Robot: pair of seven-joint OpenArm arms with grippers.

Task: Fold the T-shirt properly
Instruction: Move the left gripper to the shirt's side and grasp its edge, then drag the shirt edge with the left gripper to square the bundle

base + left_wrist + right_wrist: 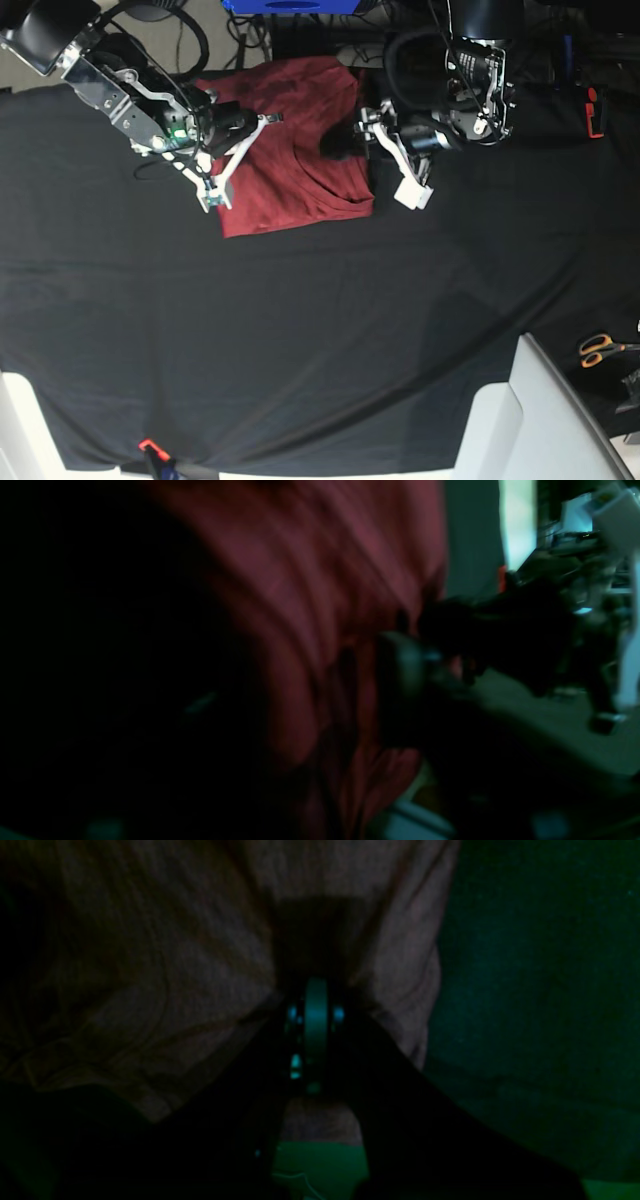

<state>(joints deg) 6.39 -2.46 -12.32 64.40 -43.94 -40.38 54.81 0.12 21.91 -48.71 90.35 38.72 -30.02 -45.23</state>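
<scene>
Left wrist view: dim and smeared by motion blur. The brick-red T-shirt (300,605) fills the middle of the picture in long hanging ridges, directly in front of the left tool (405,650), whose dark rounded tip sits against the cloth's right edge. Whether that tool is spread, pressed together or pinching cloth I cannot tell here. The risk, as I judge it, is a shallow bite: thin knit could slide out, or only the top layer could be caught, and the fold would come apart.

Right wrist view: very dark. The right tool (315,1005) is pressed together, and fabric puckers toward it from both sides, so it appears to be pinching the T-shirt (150,990). The black counter (525,990) shows to the right. A pull from this arm alone could drag the whole garment sideways and bunch it.

Base view: the T-shirt (290,150) lies on the black counter (320,330) near the far edge, partly folded into a rough block with a slanted lower edge. The right tool (235,125) meets its left side; the left tool (350,140) meets its right side. The shirt lies between the two. Uneven motion of the arms would skew the crease. Orange-handled scissors (600,348) lie well apart at the near right.
</scene>
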